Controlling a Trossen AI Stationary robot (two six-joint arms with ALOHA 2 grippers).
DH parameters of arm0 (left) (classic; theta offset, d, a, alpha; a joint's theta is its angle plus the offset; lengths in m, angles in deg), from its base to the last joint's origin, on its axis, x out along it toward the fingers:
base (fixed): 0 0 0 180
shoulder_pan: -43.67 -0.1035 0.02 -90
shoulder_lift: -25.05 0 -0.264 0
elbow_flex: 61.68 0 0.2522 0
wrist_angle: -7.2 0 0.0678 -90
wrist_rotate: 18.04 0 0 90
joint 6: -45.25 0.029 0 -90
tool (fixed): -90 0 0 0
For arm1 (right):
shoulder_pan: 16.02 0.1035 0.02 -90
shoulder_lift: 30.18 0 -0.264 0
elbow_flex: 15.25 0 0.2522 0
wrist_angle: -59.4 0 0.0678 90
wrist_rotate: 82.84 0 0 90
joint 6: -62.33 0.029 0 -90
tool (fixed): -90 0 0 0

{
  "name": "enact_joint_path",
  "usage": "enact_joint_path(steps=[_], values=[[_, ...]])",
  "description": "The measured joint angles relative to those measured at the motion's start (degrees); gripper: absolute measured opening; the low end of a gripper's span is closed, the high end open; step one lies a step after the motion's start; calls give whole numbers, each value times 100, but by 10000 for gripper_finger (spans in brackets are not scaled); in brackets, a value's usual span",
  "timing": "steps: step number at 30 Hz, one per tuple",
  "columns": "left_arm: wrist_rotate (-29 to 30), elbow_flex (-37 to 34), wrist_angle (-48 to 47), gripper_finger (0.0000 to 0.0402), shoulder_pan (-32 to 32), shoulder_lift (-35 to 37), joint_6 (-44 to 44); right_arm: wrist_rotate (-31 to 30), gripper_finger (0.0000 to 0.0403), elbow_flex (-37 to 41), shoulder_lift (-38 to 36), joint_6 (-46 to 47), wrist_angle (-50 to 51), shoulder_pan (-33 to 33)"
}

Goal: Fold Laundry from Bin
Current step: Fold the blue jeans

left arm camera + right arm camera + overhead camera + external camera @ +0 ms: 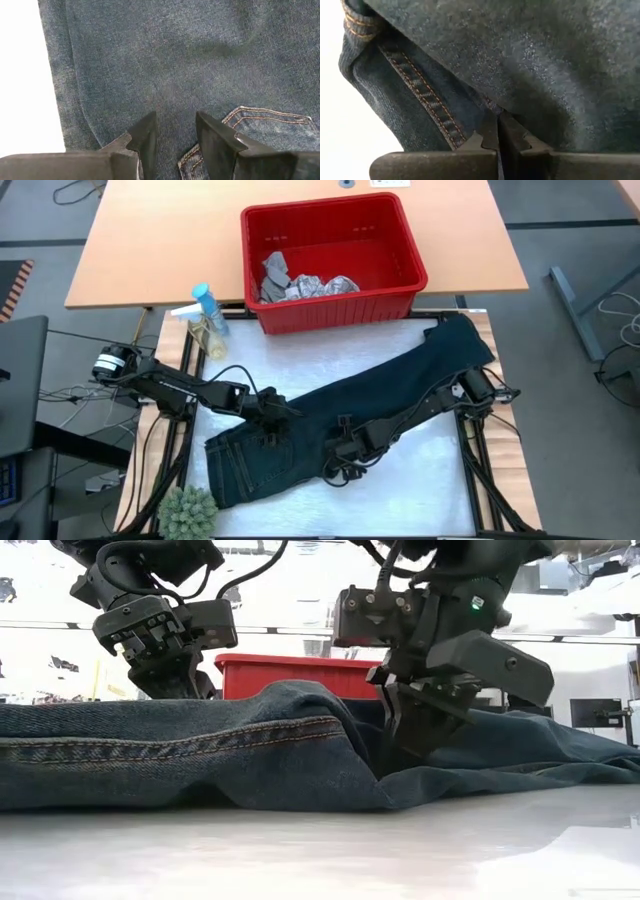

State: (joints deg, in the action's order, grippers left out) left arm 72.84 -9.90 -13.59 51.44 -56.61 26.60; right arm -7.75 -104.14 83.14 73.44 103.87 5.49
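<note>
— Trousers (330,430) lie spread slantwise across the white table (430,480), waistband toward the plant, legs running up past the red bin (330,255). Two cloths sit inside the bin, not yet taken out.

— And the hands?

— Right hand (345,455) is down on the denim near the middle, fingers pinched together on a fold beside a stitched seam — the wrist view shows cloth nipped right at the tips. Left hand (275,408) hovers by the back pocket, fingers part-way apart, just above the fabric and closed on nothing.

— So what makes this fold go well?

— I'd judge the right grip is shallow; lift slowly, or the seam may slip out. Lower the left hand to pin the seat so the waist doesn't drag along. Carry the pinched edge low and straight over, so the legs land matched, not twisted.
</note>
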Motion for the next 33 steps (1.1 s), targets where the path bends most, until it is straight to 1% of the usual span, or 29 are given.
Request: enact_joint_path(steps=[8, 11, 14, 16, 19, 21, 23, 24, 26, 28, 33], values=[[2, 0, 6, 123, 0, -2, 180, -38, 20, -353, 0, 4, 372, 49], [34, 0, -8, 123, 0, -14, 218, -38, 20, -509, 0, 4, 693, 55], [58, 1, -62, 121, 0, -248, 229, -59, 20, -707, 0, 7, 1075, 98], [-163, 2, -51, 111, 1, -586, 242, -166, 20, -814, 0, 6, 1274, 152], [-513, 39, 53, 79, -4, -1064, 316, -183, 20, -886, -2, 41, 1370, 211], [-528, 59, 185, 50, 2, -1243, 306, -177, 20, -887, -2, 176, 1397, 246], [-461, 50, 212, 19, -8, -1256, 343, -172, 20, -887, -2, 284, 1460, 308], [-410, 50, 218, 11, -28, -1258, 368, -172, 20, -887, -2, 331, 1494, 338], [-391, 48, 199, 7, -88, -1239, 404, -172, 20, -892, -2, 397, 1570, 411], [-493, 47, 183, 7, -141, -1239, 444, -170, 20, -891, -2, 441, 1608, 493], [-516, 39, 184, 2, -151, -1239, 501, 8, 20, -892, -2, 578, 1716, 669]])
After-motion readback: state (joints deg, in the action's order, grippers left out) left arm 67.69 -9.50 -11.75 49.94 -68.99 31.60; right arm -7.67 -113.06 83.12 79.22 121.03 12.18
